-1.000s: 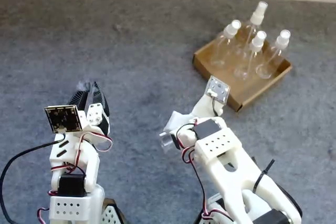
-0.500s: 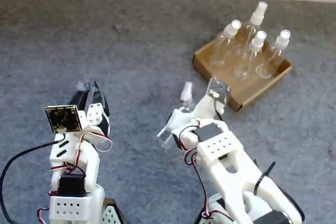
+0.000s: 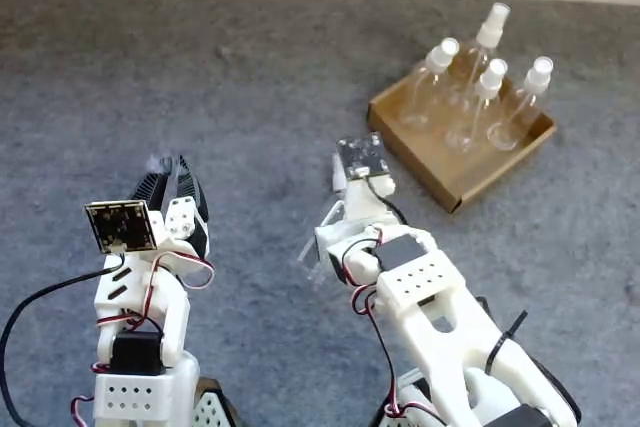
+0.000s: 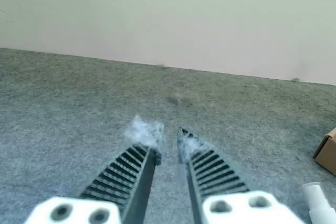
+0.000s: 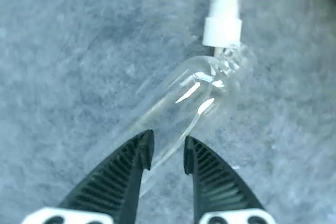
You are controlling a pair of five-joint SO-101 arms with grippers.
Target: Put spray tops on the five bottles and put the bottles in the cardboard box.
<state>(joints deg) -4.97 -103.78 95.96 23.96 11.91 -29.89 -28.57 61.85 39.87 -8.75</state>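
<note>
A clear bottle (image 5: 210,87) with a white spray top (image 5: 223,24) lies on its side on the grey carpet. My right gripper (image 5: 168,142) hovers over its base end, fingers a narrow gap apart and holding nothing. In the high view the right arm (image 3: 410,277) covers most of that bottle, and its spray top (image 3: 338,175) and part of its clear body peek out beside the wrist. The cardboard box (image 3: 400,132) at the back right holds several upright bottles (image 3: 480,87), all with spray tops. My left gripper (image 4: 168,140) is held up at the left (image 3: 172,175), slightly open and empty.
Grey carpet covers the whole table up to a pale wall at the back. The box corner (image 4: 328,150) and the lying bottle's spray top (image 4: 317,203) show far off to the side of my left gripper. Bare carpet lies between the arms and the box.
The right wrist has swung left, away from the box edge, to stand over the lying bottle. The bottle's spray top came into sight. The left arm has not moved.
</note>
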